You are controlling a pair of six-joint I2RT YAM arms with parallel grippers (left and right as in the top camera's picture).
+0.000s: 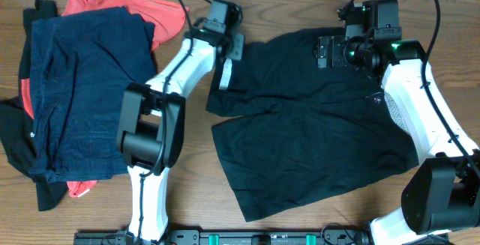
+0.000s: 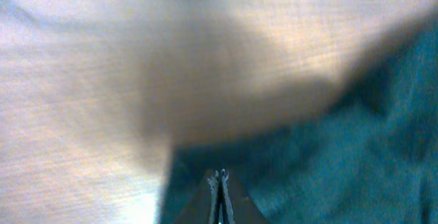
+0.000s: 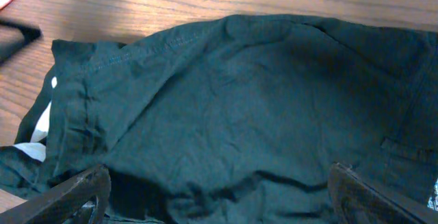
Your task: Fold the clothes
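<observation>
The black garment [image 1: 315,132], a pair of shorts, lies spread on the table's centre right, with pale lining [image 1: 225,73] showing at its upper left corner. My left gripper [image 1: 227,48] is at that corner. In the left wrist view its fingers [image 2: 219,181] are pressed together above the edge of the black cloth [image 2: 328,169], holding nothing. My right gripper [image 1: 330,52] hovers over the garment's top edge. In the right wrist view its fingers [image 3: 219,196] are wide open and empty above the black cloth [image 3: 246,101].
A pile of other clothes lies at the far left: a navy piece [image 1: 82,80] on top, a coral-red one [image 1: 127,9] behind it, and a black one [image 1: 15,144] at the edge. The wooden table [image 1: 285,9] shows around them.
</observation>
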